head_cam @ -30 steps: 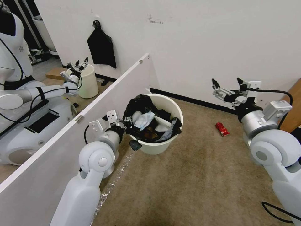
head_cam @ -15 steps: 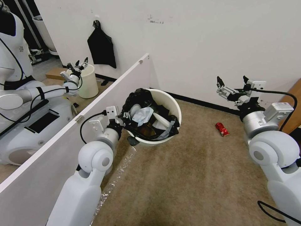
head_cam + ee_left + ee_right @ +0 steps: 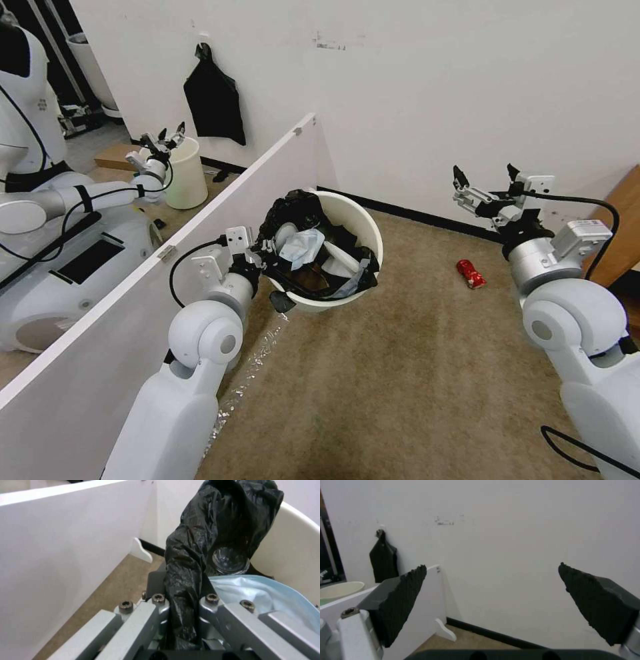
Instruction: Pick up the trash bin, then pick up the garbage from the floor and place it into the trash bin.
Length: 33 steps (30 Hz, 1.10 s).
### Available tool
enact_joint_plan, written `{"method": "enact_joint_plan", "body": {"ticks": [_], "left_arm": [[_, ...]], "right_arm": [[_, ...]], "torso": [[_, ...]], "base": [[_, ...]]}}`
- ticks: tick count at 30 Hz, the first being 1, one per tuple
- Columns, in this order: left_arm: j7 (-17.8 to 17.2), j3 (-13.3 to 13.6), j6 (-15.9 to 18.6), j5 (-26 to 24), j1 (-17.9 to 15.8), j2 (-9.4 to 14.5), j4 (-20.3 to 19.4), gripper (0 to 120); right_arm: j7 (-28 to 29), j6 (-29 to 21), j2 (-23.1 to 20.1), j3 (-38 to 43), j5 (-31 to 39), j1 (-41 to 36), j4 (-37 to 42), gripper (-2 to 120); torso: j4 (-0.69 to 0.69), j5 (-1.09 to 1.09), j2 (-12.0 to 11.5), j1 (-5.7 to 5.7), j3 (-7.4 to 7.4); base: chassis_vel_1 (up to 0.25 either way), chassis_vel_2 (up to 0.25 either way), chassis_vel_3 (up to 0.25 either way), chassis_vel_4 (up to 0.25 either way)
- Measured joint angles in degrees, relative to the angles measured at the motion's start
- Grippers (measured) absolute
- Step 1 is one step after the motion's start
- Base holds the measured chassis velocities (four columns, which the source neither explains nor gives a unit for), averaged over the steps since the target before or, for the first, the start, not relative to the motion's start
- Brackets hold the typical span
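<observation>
The trash bin (image 3: 347,230) hangs tilted above the brown carpet (image 3: 413,373), close to the white partition board (image 3: 133,293) on my left and near the corner where that board meets the wall (image 3: 427,93). My left pincer (image 3: 263,259) is pinching the left edge of the bin, its fingers pressed on the crinkled black bag (image 3: 200,545) that drapes over the rim; in the left wrist view the bag runs straight down between the two metal fingers (image 3: 146,620). Inside the bin lie a pale blue tissue (image 3: 301,244), a clear bottle (image 3: 230,560) tucked under the bag's fold, and what may be white slippers (image 3: 340,257), though I cannot tell for sure. Off to the right, a red snack packet (image 3: 471,273) lies alone on the carpet, well apart from the bin and near the black baseboard (image 3: 427,217). My right pincer (image 3: 485,179) hangs in the air above and beyond that packet, its dark pads (image 3: 403,597) spread wide, gripping nothing and facing the wall.
</observation>
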Motion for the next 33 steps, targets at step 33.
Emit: {"method": "enact_joint_plan", "body": {"ticks": [33], "left_arm": [[-2.12, 0.07, 1.31, -5.24, -1.33, -0.48, -1.10, 5]], "right_arm": [[-0.77, 1.92, 0.51, -0.38, -1.20, 0.87, -3.92, 100]], "torso": [[0.03, 0.00, 0.00, 0.00, 0.00]], "base": [[0.000, 0.000, 0.000, 0.000]]}}
